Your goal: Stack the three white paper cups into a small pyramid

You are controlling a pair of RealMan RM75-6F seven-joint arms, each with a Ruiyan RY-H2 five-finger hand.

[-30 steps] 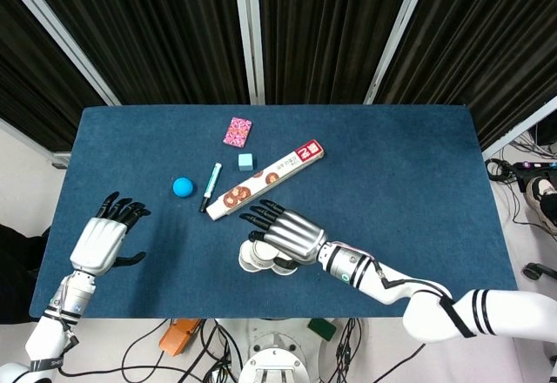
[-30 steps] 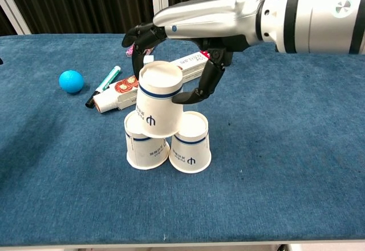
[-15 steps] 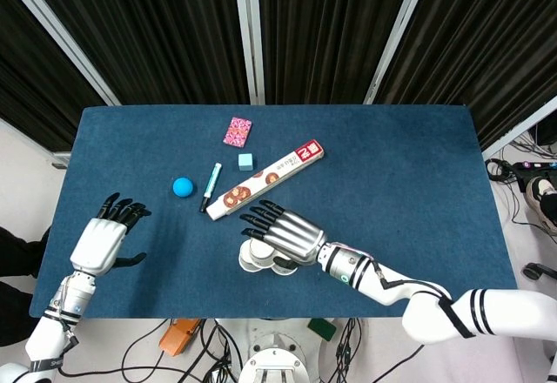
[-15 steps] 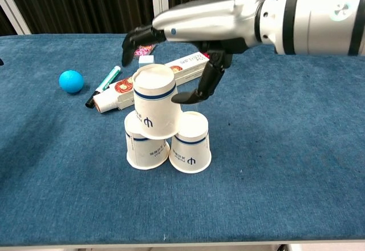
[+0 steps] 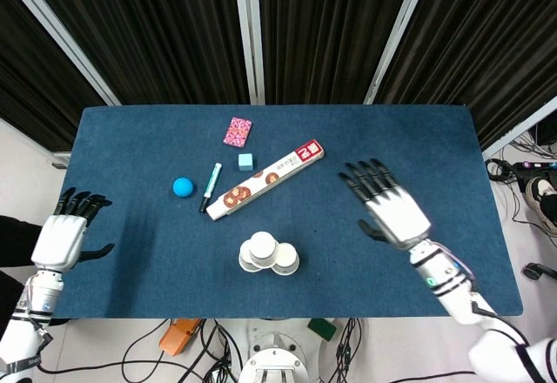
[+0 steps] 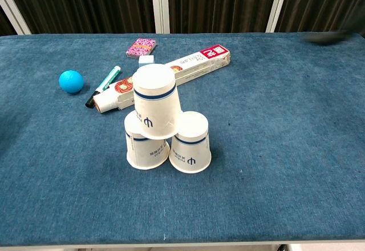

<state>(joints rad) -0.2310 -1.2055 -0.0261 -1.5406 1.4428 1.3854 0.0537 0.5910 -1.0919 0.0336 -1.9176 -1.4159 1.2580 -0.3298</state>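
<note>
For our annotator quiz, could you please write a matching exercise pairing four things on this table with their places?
Things:
1. top cup
2. blue ball
3. pink card pack
4. right hand

Places:
A. far side of the table, beyond the long box
B. resting on two cups
C. open, away from the cups
D. left of the marker

Pairs: 1-B, 2-D, 3-A, 4-C

White cups (image 6: 157, 107) w/ navy band & logo; blue cloth table (image 6: 285, 120); cyan ball (image 6: 71, 81); pink patterned card pack (image 6: 141, 47); teal-capped marker (image 6: 104, 85)
</note>
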